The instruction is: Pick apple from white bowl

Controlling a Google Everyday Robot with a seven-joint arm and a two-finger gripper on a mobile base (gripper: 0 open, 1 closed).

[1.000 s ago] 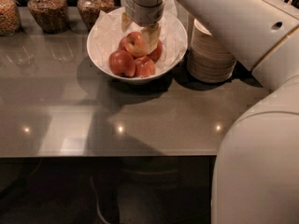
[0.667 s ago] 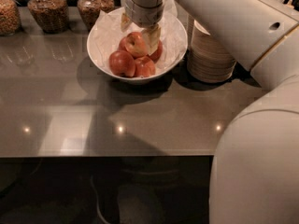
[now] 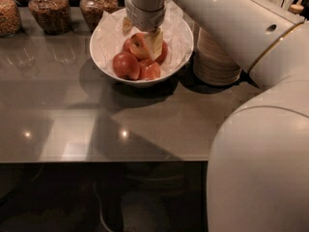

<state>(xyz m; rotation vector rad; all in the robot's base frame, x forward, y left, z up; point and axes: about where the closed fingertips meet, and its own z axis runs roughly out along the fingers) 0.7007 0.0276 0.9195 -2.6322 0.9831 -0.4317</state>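
The white bowl (image 3: 170,67), lined with crinkled white paper, stands at the back middle of the grey table (image 3: 72,115). The apple (image 3: 137,46), red-orange with pale patches, lies on top of the darker red apples (image 3: 126,65) in it. My gripper (image 3: 141,35) reaches down into the bowl from above. One finger (image 3: 155,41) lies against the apple's right side and the other (image 3: 128,25) at its upper left, but the gripper is open. The apple still rests among the other apples.
A stack of cream disposable bowls (image 3: 215,57) stands right of the white bowl. Glass jars (image 3: 48,11) with brown contents line the back left. My white arm (image 3: 260,129) fills the right side. The table's front edge (image 3: 96,161) runs across the middle.
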